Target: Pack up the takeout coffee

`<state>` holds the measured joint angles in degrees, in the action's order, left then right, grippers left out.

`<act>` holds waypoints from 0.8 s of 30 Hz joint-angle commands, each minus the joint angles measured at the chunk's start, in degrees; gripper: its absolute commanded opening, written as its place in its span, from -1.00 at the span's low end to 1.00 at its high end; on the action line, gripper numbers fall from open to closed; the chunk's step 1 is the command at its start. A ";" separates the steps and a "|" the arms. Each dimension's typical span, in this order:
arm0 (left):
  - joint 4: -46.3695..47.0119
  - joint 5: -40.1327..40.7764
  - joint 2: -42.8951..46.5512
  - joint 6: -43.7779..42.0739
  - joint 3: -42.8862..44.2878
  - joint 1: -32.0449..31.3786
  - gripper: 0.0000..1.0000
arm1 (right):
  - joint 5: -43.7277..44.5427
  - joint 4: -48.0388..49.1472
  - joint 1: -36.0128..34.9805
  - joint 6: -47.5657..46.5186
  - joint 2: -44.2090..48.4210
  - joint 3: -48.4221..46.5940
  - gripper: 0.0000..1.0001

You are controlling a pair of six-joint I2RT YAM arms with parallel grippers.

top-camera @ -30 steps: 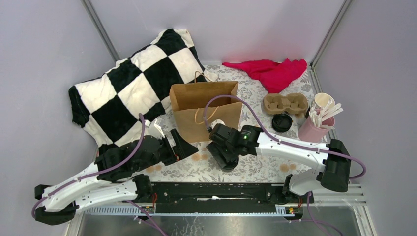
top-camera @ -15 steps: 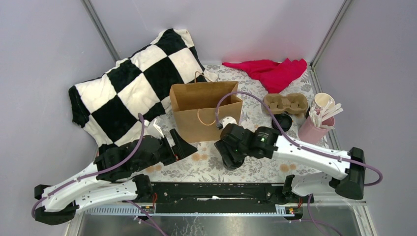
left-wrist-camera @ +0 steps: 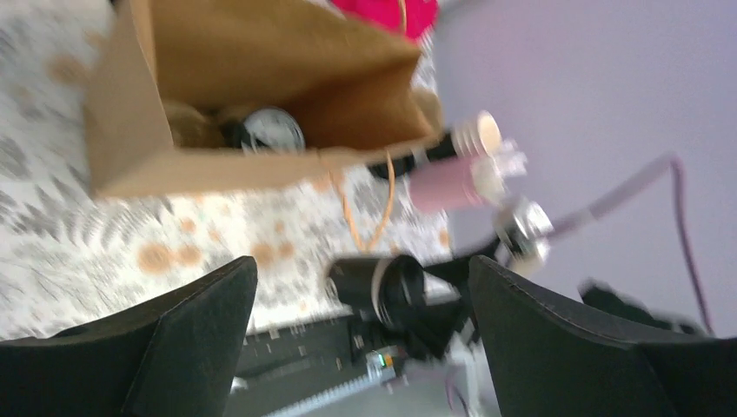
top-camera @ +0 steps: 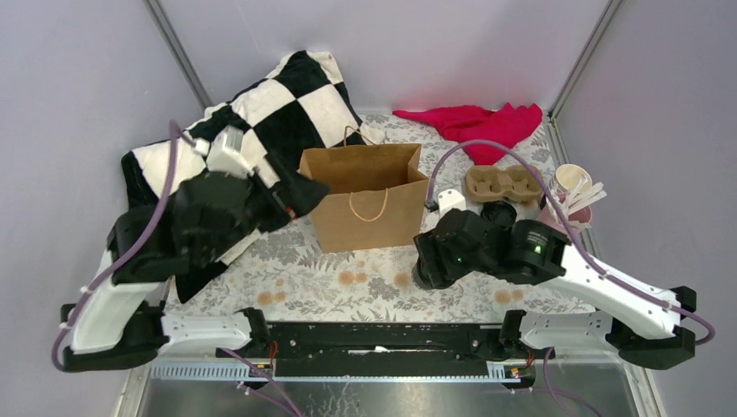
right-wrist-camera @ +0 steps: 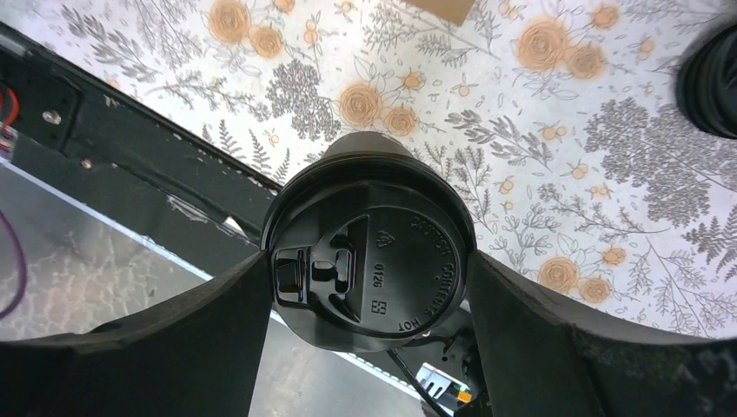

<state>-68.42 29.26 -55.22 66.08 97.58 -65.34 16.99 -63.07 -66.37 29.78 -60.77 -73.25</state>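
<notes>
**Cup gripped, bag standing open**

The right gripper (right-wrist-camera: 367,261) is closed around a black lidded coffee cup (right-wrist-camera: 374,228), held upright, presumably so nothing spills. The cup is near the front edge of the tabletop (top-camera: 304,269), right of the brown paper bag (top-camera: 365,208) and apart from it. The left gripper (left-wrist-camera: 361,262), spread wide and empty, hangs above the bag's left side. The blurred left wrist view seems to show another lidded cup (left-wrist-camera: 271,130) inside.

Plastic and paper
The coffee cup (right-wrist-camera: 372,248) in the right hand (right-wrist-camera: 369,265) has a smooth, faintly glossy black plastic lid; the paper bag (top-camera: 365,221) beyond is matt brown.
</notes>
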 commanded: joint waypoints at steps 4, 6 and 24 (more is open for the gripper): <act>-8.08 -18.29 -18.77 -30.45 14.78 34.54 0.82 | 6.85 -8.11 -0.43 1.99 0.83 -9.76 0.66; -3.57 -28.73 -19.89 -33.34 11.59 42.85 0.75 | 7.58 -8.74 -0.43 1.77 0.75 -11.11 0.66; 7.88 -34.22 -24.09 -37.43 -1.96 47.37 -0.02 | 14.42 -11.18 -0.43 -2.95 -5.62 -32.05 0.62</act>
<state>-61.95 -6.24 -79.37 32.42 96.33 -18.37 27.40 -73.87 -66.39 29.10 -65.65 -98.91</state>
